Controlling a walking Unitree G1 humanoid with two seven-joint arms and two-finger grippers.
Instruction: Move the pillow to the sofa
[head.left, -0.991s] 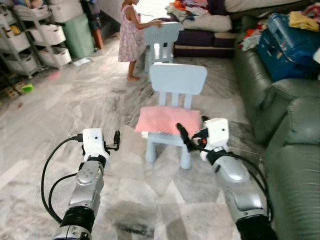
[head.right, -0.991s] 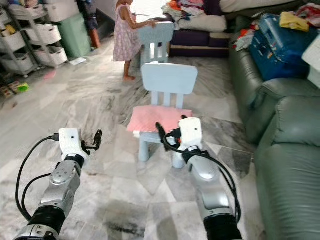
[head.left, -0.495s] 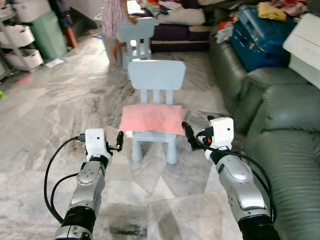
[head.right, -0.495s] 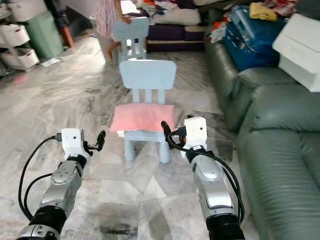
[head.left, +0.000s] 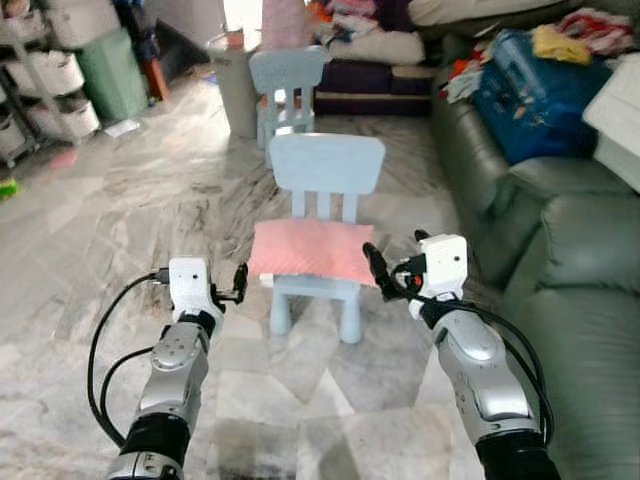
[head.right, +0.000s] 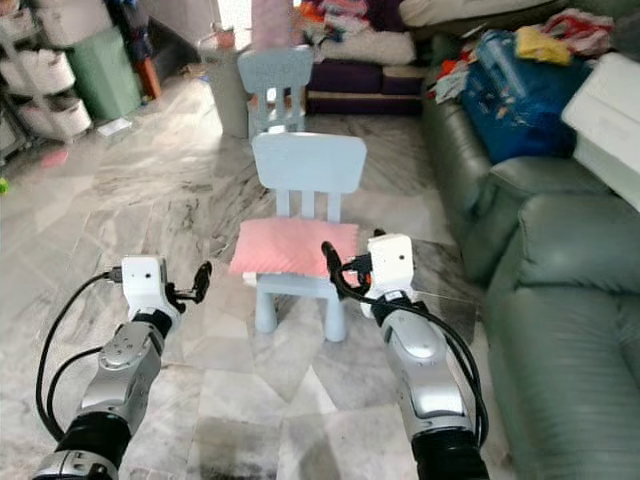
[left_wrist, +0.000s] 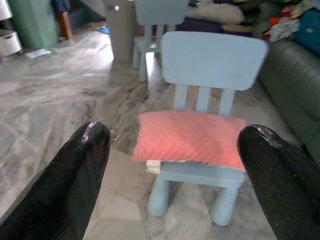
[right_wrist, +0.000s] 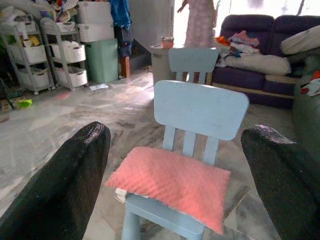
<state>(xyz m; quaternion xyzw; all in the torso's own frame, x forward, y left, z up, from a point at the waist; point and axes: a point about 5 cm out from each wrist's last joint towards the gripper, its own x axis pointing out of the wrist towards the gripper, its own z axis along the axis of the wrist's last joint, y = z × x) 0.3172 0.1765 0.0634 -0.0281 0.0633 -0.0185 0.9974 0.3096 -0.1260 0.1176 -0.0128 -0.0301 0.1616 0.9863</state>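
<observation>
So the flat pink quilted pillow (head.left: 312, 250) lies on a small pale-blue plastic chair (head.left: 326, 165). Left gripper (head.left: 238, 282) and right gripper (head.left: 376, 268) hover near it, both spread wide, holding nothing. Green leather sofa (head.left: 575, 300) sits right.

Two silver, jointed arms end in white boxy wrist housings, each carrying a gripper with two long glossy black fingers (left gripper (head.left: 239, 282), right gripper (head.left: 378, 268)). Black cables loop beside both forearms.

Grey-veined marble floor (head.left: 120, 200); two pale blue child chairs (head.left: 325, 175), (head.left: 285, 75); green leather couch (head.left: 570, 260) right; purple couch (right_wrist: 260, 30) with clothes; white shelving (right_wrist: 30, 55)
</observation>
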